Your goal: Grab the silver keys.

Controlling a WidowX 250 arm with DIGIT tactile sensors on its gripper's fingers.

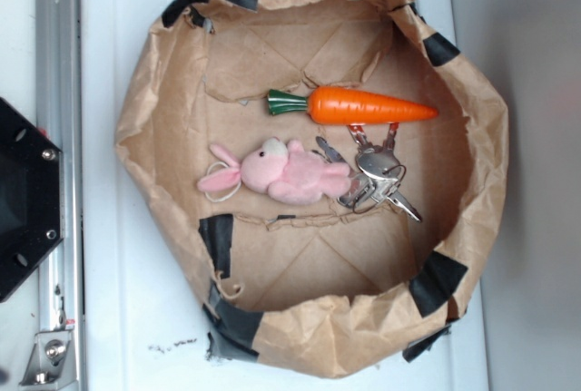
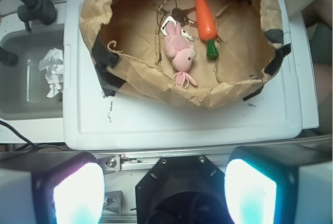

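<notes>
So the biggest thing here is the white counter [image 1: 118, 300], and sitting on it is a brown paper bag [image 1: 472, 219] with its walls rolled down and patched with black tape, probably so it works as a shallow bin that stays open. Off to the side in the wrist view there's a sink [image 2: 26, 104] with a crumpled paper [image 2: 53, 70] in it.

Inside the bag: an orange carrot [image 1: 368, 106], then a pink bunny [image 1: 286, 171] lying on its side, and the silver keys [image 1: 377, 178] wedged between them, touching the bunny's feet and tucked just under the carrot. Tight spot, so I'd guess the grab needs care not to snag the plush.

The gripper [image 2: 164, 190] hangs back over the counter's near edge, well apart from the bag, jaws spread wide and holding nothing.
</notes>
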